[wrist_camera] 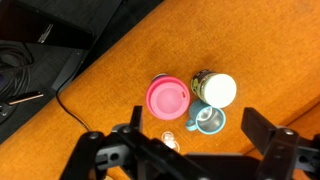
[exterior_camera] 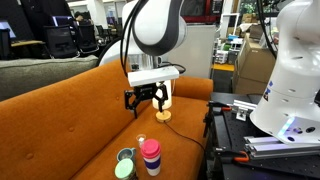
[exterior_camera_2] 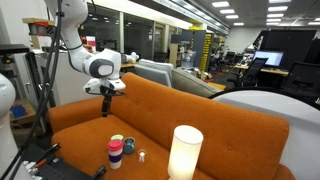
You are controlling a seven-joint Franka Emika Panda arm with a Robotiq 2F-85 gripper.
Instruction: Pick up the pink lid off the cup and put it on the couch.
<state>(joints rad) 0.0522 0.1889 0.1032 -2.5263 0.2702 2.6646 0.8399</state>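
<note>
The pink lid sits on top of a cup that stands on the orange couch seat. The lid also shows in both exterior views. My gripper hangs in the air well above the cup, open and empty. In the wrist view the two dark fingers frame the bottom of the picture, with the lid just above and between them. In an exterior view the gripper is above the couch seat.
Beside the cup are a small blue mug, a can with a white top and a small clear piece. A wooden object lies further back on the seat. A white lamp stands close in front. Black cables hang off the couch edge.
</note>
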